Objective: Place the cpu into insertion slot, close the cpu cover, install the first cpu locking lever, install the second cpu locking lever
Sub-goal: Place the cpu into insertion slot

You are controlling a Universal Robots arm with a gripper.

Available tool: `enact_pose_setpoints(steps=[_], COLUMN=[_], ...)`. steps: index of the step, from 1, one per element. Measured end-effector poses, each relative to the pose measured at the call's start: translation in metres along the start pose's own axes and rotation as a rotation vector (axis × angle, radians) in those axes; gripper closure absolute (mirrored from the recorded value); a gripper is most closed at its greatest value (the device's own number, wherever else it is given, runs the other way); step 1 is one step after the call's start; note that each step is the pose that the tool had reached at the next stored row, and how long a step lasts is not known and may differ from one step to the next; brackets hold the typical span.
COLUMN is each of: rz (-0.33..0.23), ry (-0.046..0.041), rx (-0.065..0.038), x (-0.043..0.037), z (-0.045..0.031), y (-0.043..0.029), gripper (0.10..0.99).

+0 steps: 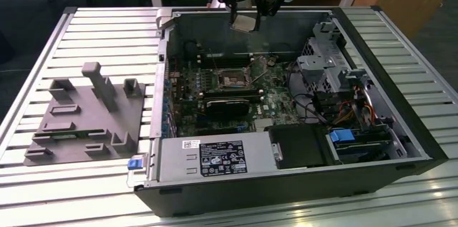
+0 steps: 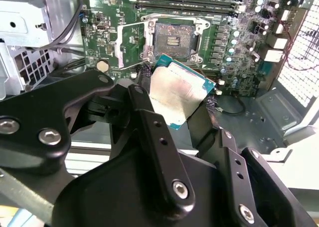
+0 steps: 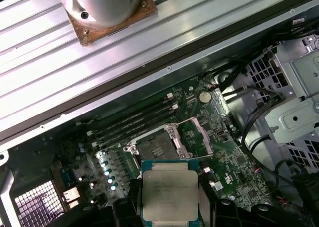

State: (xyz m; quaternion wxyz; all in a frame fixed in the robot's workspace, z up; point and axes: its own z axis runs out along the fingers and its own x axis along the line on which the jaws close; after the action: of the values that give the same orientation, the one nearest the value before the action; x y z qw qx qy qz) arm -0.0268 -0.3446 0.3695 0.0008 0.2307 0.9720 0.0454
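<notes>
I count one cpu (image 3: 170, 197), square with no longer side. Its silvery face is tilted, and the jaws of the gripper (image 2: 174, 105) pinch it by two opposite edges above the open computer case (image 1: 286, 187). Below lies one insertion slot (image 3: 154, 150), uncovered, with its one cpu cover (image 3: 198, 136) flipped open beside it.

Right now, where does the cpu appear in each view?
Exterior view: the cpu is in the gripper, in front of the case far wall.
Second wrist view: cpu between the gripper's fingers.
First wrist view: cpu, same grip, pale face showing.
Shared landmark: the insertion slot, empty.
</notes>
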Motion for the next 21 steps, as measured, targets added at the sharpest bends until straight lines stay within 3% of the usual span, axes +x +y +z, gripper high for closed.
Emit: enact_pose_setpoints(steps=[21], rz=[0.087], ry=[-0.0078], rx=[-0.002], x=[0.0000], z=[0.0010], y=[0.0000], gripper=[0.545])
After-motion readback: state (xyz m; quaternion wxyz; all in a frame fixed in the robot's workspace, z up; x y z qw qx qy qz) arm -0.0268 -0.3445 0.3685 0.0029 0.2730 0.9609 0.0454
